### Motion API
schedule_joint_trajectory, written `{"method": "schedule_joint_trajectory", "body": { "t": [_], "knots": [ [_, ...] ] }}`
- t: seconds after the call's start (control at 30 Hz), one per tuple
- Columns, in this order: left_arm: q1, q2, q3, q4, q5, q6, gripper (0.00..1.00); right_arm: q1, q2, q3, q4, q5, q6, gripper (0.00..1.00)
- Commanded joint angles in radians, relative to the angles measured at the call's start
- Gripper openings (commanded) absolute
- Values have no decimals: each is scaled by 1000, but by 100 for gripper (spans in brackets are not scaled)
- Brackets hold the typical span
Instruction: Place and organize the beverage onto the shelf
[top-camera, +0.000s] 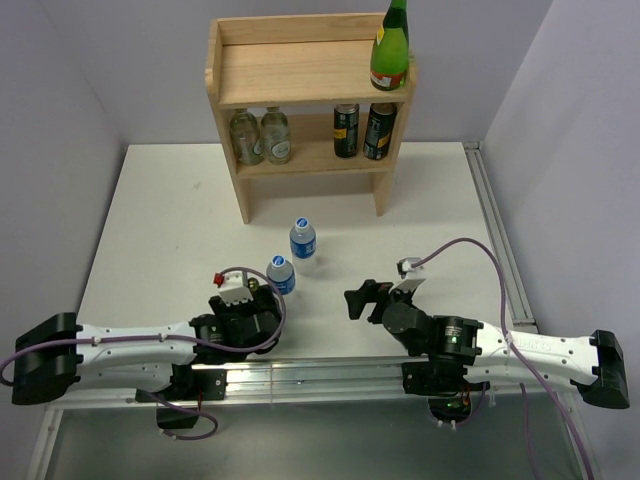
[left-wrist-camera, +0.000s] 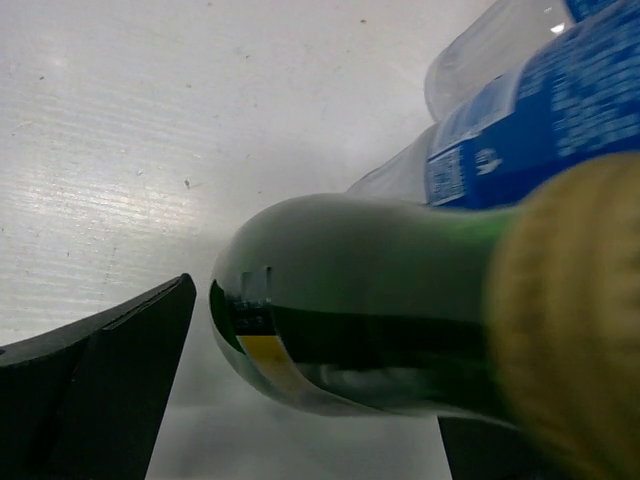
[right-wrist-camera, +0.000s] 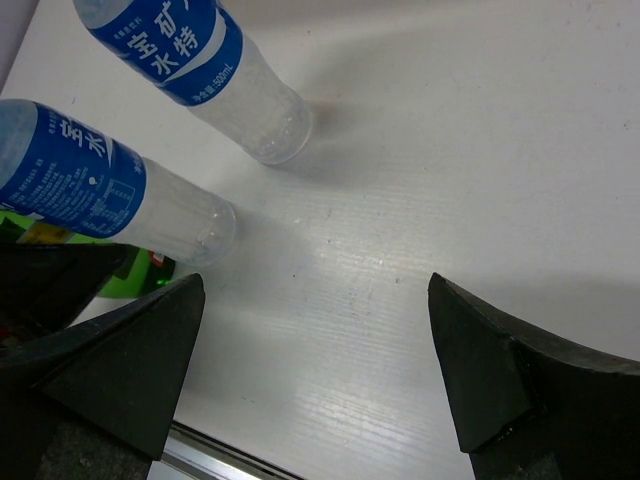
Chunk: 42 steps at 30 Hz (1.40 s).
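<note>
Green bottle (left-wrist-camera: 380, 330) sits between the spread left fingers (left-wrist-camera: 100, 390); right fingers (right-wrist-camera: 500, 370) gape near water bottles (right-wrist-camera: 150, 215).

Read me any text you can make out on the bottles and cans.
"宝矿", "水特" and "500mL": blue label of the farther water bottle.
Nearer water bottle: label cut off, small print too blurred.
Cans, tall green bottle, green bottle between the left fingers: too small or blurred to read.

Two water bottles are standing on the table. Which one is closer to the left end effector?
The front water bottle, right beside the left end effector; the rear water bottle stands farther back, toward the shelf.
</note>
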Motion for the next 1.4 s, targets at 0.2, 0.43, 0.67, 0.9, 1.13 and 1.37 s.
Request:
{"method": "schedule_joint_trajectory", "body": {
  "t": [0.2,0.43,0.67,0.9,1.13,1.37],
  "knots": [
    [-11,112,-110,312,-133,45,99,7,19,-7,22,23,27,100],
    [-11,214,-112,407,-208,85,99,10,74,-7,73,22,29,100],
    [-9,266,-119,474,-234,110,96,15,65,-22,59,35,44,100],
    [-3,399,-110,504,-241,51,42,15,29,-41,51,40,55,100],
    [-9,432,-2,238,-241,-101,0,18,14,-45,38,43,61,100],
    [-43,190,164,-102,-152,-52,0,18,-23,-45,8,55,58,100]
  ]
}}
